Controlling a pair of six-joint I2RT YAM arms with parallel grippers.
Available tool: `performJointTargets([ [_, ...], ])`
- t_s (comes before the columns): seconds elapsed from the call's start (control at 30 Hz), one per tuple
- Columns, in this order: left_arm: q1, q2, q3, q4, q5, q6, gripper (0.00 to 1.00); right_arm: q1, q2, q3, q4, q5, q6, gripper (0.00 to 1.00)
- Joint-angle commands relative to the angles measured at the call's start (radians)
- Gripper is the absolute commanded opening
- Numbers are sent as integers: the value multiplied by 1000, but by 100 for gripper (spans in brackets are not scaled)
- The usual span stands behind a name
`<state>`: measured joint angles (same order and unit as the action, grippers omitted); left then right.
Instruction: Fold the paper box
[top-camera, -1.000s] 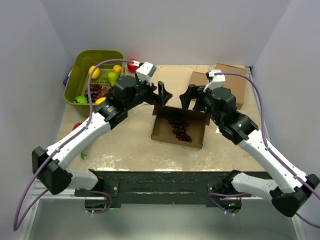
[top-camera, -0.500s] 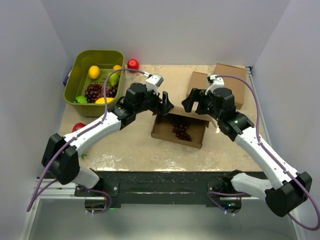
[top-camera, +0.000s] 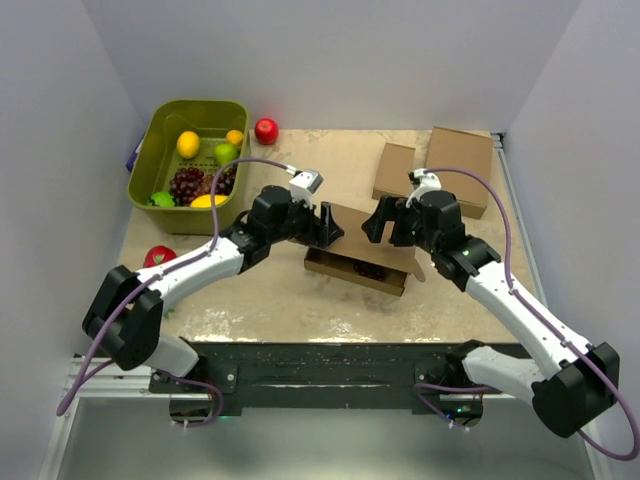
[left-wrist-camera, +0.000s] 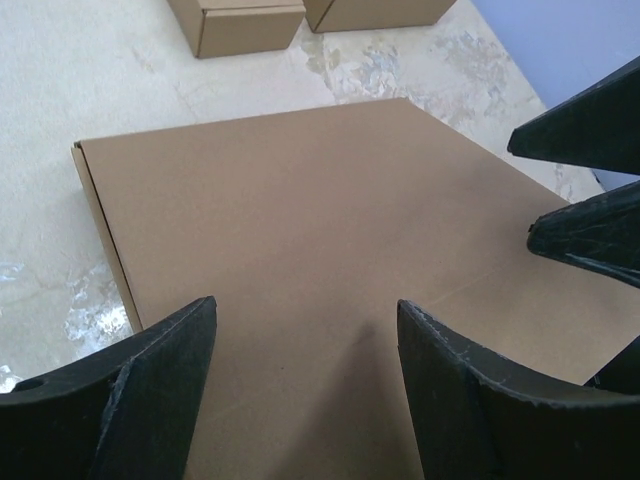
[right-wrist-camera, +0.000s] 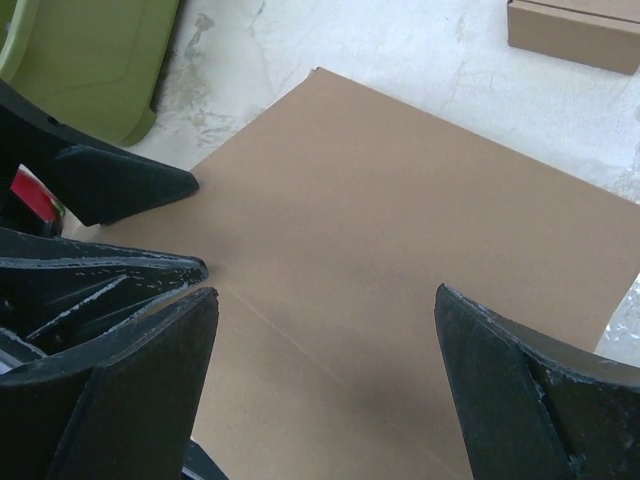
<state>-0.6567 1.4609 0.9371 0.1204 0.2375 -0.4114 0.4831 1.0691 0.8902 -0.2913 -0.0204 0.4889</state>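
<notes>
Spotted the paper box (top-camera: 358, 250) about mid-table (top-camera: 262, 295), just ahead of both arms, with the big top panel only partly folded down over the base and still tilted up. Could tell from above it wasn't yet seated along the front.

Caught the left gripper (top-camera: 327, 225) at the box's back-left corner, jaws spread wide apart, clamped on nothing. Found the right gripper (top-camera: 381, 222) mirroring it at the back-right, jaws also spread wide, nothing between them either. Had both pointing inward at each other across the panel, near but apart.

Got basically the same story from the wrist views: plain brown panel filling the frame under each pair of dark fingers, one faint crease running across it. Couldn't say whether any fingertips actually touched the cardboard or just hovered over it. Saw the opposite arm's fingers (left-wrist-camera: 595, 235) poking in at the edge of the left wrist view.

Noticed some other stuff around too: a green bin (top-camera: 152, 128) at the far left holding a lemon (top-camera: 188, 144) and dark grapes (top-camera: 187, 185), a red apple (top-camera: 266, 130) just beside it on the table, plus a narrow brown box (top-camera: 395, 172) and a wider brown box (top-camera: 460, 165) side by side behind the right arm.
</notes>
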Motion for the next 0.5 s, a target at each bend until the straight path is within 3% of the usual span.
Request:
performJointTargets([
  [0.0,5,-42,-43,76,23,-35,76,-1,-17,-20,38,-33,17,92],
  [0.47,3,-42,-172,147,40,-90,75,-1,-1,-126,80,-70,54,91],
])
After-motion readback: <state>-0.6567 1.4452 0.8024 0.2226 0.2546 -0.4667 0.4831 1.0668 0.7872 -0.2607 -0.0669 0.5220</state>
